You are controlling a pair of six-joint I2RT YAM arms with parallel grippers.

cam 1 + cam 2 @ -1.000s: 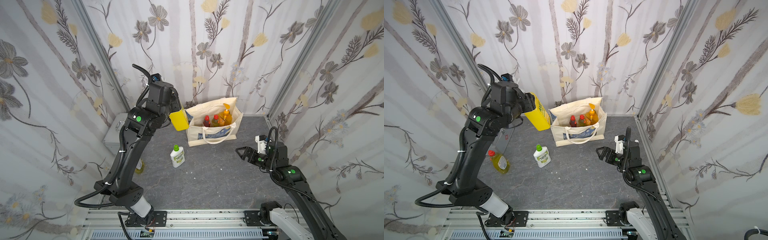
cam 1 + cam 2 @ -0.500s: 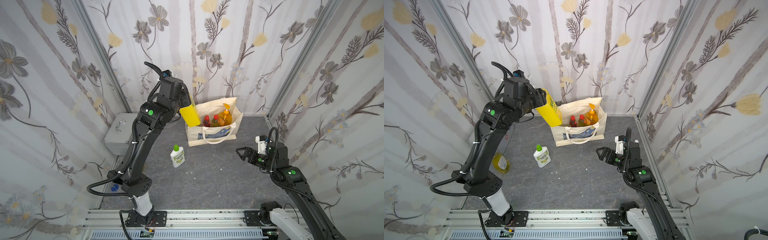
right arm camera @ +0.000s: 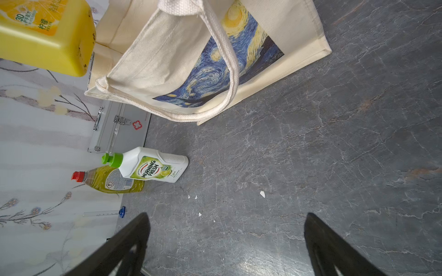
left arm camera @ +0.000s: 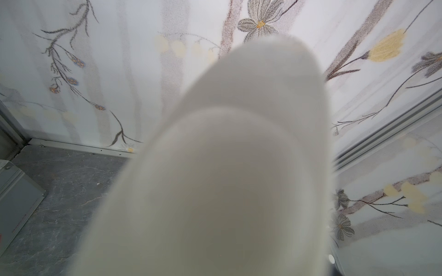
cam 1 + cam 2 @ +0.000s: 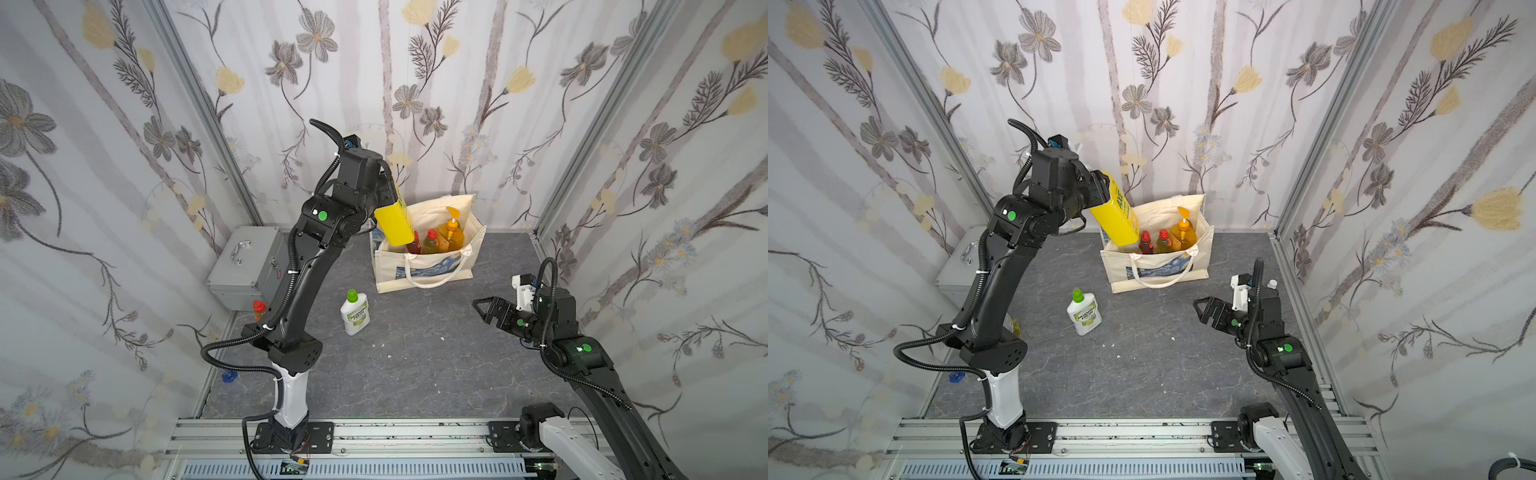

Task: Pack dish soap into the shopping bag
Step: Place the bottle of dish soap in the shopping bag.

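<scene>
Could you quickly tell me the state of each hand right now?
Left hand: closed on the large yellow plastic soap bottle.
Right hand: open, holding nothing.

White bottle (image 3: 153, 167): the label reads "MORNING FRESH" in bold capitals, with a small "Lime" beside it. Yellow bottle (image 3: 43, 35): "3D" on the orange label, with Chinese characters next to it. Yellow-green bottle (image 3: 112, 182): the back label has a barcode and a diamond warning sign with an exclamation mark, and the fine print is too small to read. Metal case (image 3: 119, 129): a red outlined cross emblem.
</scene>
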